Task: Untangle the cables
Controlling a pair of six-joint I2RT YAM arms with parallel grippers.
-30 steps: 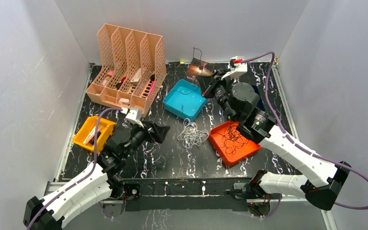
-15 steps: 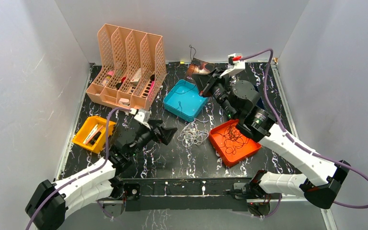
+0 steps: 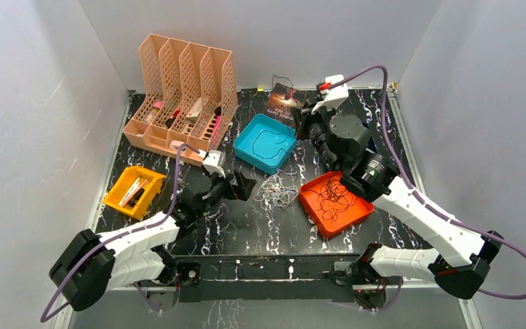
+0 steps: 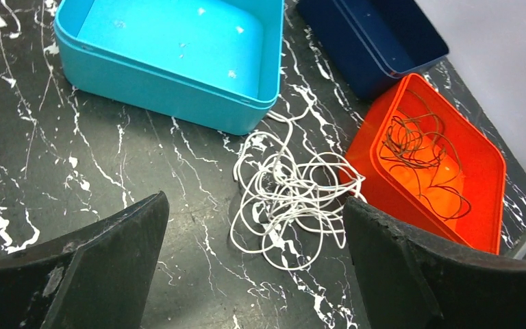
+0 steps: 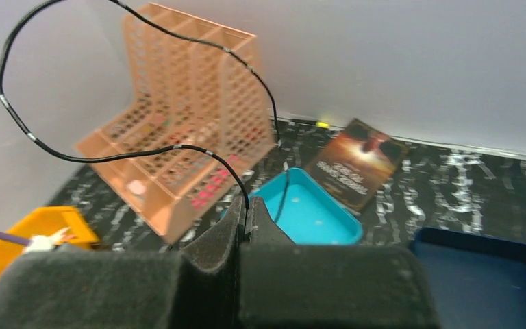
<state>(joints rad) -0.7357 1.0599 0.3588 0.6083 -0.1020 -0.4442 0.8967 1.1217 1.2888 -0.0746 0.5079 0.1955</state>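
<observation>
While the left gripper (image 4: 253, 205) hangs with its matte black jaws spread wide over a tangle of thin white cables (image 4: 291, 205) on the black marbled table (image 4: 75, 157), the right gripper (image 5: 246, 221) is pressed together on a glossy dark cable (image 5: 178, 147) that arcs up in a springy loop above the square teal tray (image 5: 315, 212). More wiry dark cables (image 4: 418, 144) lie curled in the smooth orange tray (image 4: 397, 199) just beside the white heap.

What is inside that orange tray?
The orange tray holds a loose tangle of thin dark cables, with nothing else visible. Overhead, the right arm covers its far corner.
</observation>
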